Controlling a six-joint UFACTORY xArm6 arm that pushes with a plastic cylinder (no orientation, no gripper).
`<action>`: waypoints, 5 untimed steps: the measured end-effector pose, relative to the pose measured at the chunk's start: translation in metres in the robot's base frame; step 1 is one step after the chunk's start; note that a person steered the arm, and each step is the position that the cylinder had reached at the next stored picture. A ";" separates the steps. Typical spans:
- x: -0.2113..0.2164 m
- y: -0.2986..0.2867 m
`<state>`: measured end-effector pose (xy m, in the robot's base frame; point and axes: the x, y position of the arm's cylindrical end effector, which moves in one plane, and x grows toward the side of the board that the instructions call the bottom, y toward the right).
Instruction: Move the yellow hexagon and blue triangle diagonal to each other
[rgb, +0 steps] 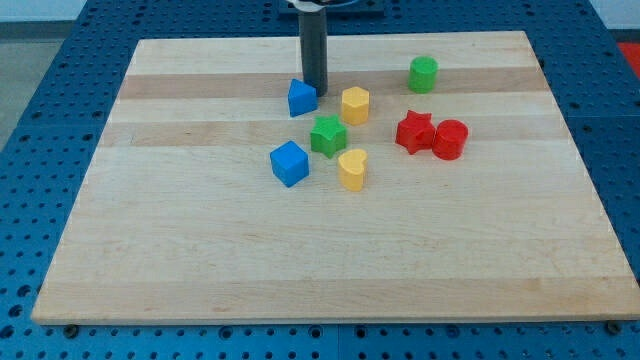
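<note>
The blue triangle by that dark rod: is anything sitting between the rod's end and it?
Nothing visible does. My tip sits right beside the blue triangle, on its right in the view, apparently touching it. The yellow hexagon lies just to the view's right of my tip, with only a narrow strip of bare board between them.

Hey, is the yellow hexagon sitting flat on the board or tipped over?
Flat. The yellow hexagon shows its level top face, with its base on the wooden board. My tip is beside the blue triangle, at the hexagon's left.
</note>
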<state>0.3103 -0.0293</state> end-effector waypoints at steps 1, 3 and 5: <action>0.003 -0.007; 0.013 -0.019; -0.003 -0.029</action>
<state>0.3075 -0.0585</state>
